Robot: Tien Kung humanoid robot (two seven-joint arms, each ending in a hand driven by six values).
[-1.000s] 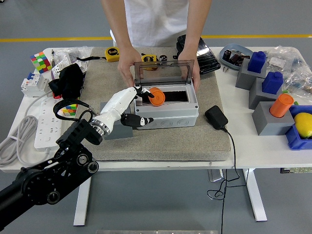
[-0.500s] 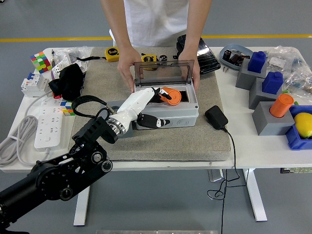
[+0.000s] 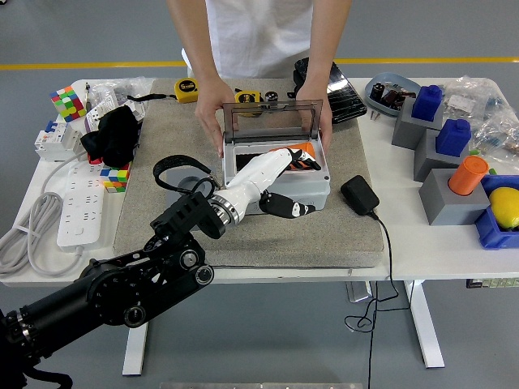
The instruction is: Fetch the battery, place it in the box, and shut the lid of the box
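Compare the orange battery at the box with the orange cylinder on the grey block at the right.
The battery lies low inside the open box, mostly hidden by the left hand; the cylinder stands upright in a grey block, in full view. The hand's fingers are at the battery; nothing touches the cylinder. The battery is on the mat side, the cylinder far right on the bare table. Both are orange.

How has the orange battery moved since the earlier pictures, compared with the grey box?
Yes. The orange battery, held in the left hand, moved rightward over the grey box, from its left end toward its right end.
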